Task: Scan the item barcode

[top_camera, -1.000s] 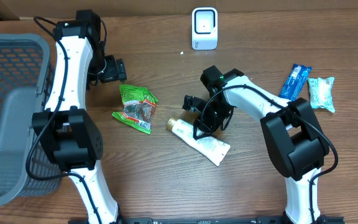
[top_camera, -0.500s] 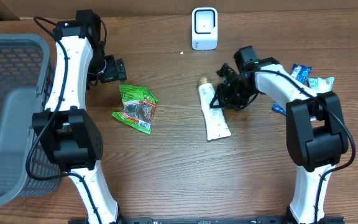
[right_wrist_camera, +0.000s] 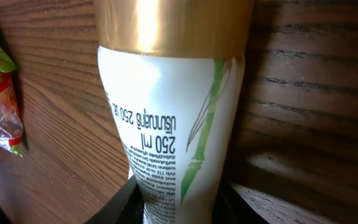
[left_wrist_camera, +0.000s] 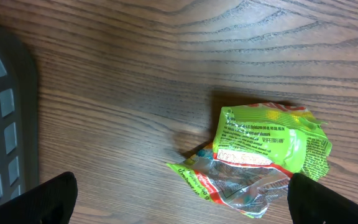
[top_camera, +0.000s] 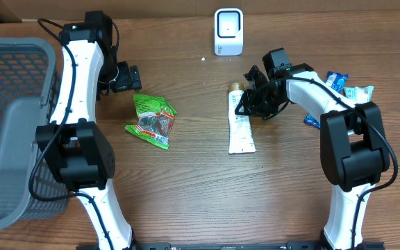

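One white tube with a gold cap lies flat on the wooden desk, its cap end toward the white scanner standing at the back. Close up, its side shows a green bamboo sprig, small print and "250 ml". The right jaws straddle the tube near the cap; I cannot tell whether they press on it. The left jaws hang wide apart, holding nothing, near a crumpled green snack packet that lies left of the tube. A grey basket stands at the far left. Blue packets lie just past the right arm.
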`<state>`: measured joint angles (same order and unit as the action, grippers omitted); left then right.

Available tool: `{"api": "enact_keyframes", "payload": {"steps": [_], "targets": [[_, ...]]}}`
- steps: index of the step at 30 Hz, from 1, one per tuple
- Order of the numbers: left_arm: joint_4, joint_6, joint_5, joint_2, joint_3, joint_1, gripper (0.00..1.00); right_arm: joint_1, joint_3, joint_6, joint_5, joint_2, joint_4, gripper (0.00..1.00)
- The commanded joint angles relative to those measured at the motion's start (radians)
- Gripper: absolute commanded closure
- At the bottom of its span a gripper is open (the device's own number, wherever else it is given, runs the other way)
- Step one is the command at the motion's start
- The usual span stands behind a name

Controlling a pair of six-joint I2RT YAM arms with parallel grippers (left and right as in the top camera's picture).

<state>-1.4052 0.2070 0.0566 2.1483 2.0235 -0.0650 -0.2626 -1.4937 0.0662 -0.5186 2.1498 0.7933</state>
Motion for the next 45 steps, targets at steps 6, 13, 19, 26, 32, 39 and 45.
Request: {"api": "enact_keyframes", "payload": {"steps": [6, 13, 19, 26, 32, 39, 45], "targets": [[0.000, 0.010, -0.004, -0.024, 0.000, 0.013, 0.00, -0.008, 0.090, -0.080, 0.006, 0.005, -0.005, 0.62], [0.000, 0.010, -0.004, -0.024, 0.000, 0.013, 0.00, -0.005, 0.090, -0.159, -0.061, 0.005, -0.011, 0.67], [0.000, 0.010, -0.004, -0.024, 0.000, 0.013, 0.00, 0.017, 0.085, -0.198, -0.125, 0.005, -0.017, 0.82], [0.000, 0.010, -0.004, -0.024, 0.000, 0.013, 0.00, 0.055, 0.031, -0.198, -0.315, -0.065, 0.005, 0.87], [0.001, 0.010, -0.004, -0.024, 0.000, 0.012, 0.00, 0.055, 0.029, -0.198, -0.359, -0.209, 0.024, 0.88], [0.001, 0.010, -0.004, -0.024, 0.000, 0.013, 0.00, 0.055, 0.025, -0.107, -0.358, -0.438, 0.025, 0.93], [0.001, 0.010, -0.004, -0.024, 0.000, 0.013, 0.00, 0.055, 0.025, 0.077, -0.359, -0.546, 0.007, 0.93]]}}
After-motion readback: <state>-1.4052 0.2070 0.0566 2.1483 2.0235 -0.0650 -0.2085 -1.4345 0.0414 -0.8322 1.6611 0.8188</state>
